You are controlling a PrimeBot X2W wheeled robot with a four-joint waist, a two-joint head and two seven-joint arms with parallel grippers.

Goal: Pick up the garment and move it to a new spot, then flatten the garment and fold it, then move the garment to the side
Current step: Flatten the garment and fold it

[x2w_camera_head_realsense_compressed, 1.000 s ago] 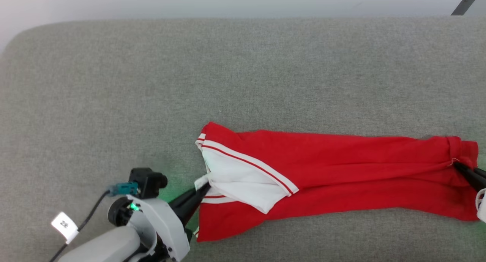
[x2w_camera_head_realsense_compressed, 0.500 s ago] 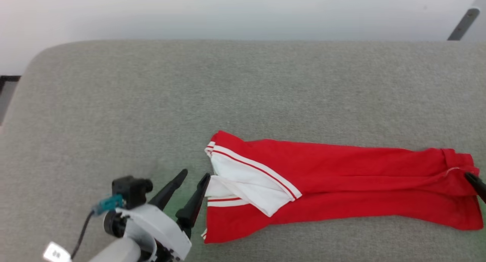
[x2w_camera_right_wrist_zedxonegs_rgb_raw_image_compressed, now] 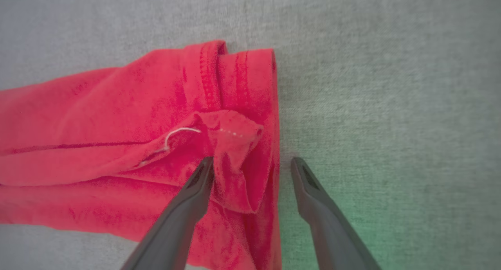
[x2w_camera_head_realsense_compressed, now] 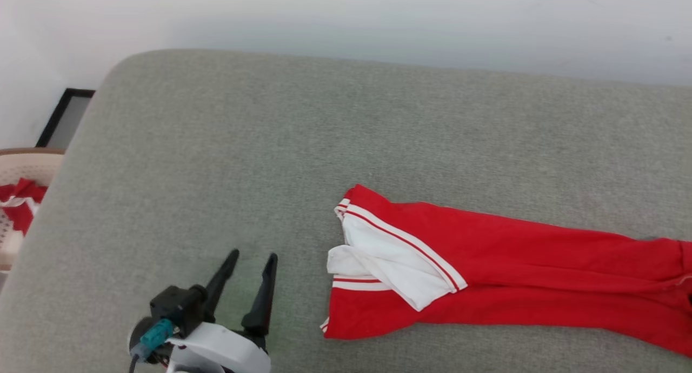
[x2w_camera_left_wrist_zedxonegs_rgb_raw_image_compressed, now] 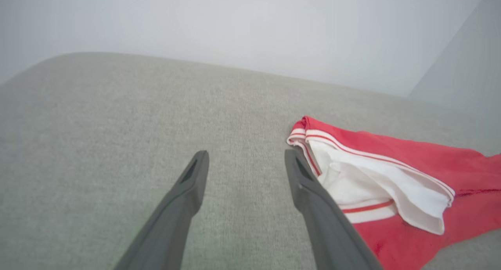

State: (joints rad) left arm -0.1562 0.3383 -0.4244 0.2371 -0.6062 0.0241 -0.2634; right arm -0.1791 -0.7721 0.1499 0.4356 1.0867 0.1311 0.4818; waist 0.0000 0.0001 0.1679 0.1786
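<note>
Your left gripper [x2w_camera_head_realsense_compressed: 252, 255] is standing wide open just beside the garment's [x2w_camera_head_realsense_compressed: 486, 265] white sleeve; your right gripper [x2w_camera_right_wrist_zedxonegs_rgb_raw_image_compressed: 252, 160] is gaping wide across its hem.

The left gripper [x2w_camera_head_realsense_compressed: 253, 254] is showing long dark tapered fingers [x2w_camera_head_realsense_compressed: 261, 300], a white wrist shell [x2w_camera_head_realsense_compressed: 219, 351] and probably a teal cable plug [x2w_camera_head_realsense_compressed: 153, 335].

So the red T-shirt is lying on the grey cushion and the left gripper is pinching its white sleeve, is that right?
Not quite. The left gripper is not pinching the white sleeve: the head view shows its jaws open over bare cushion, apart from the sleeve. The red T-shirt does lie on the grey cushion.
</note>
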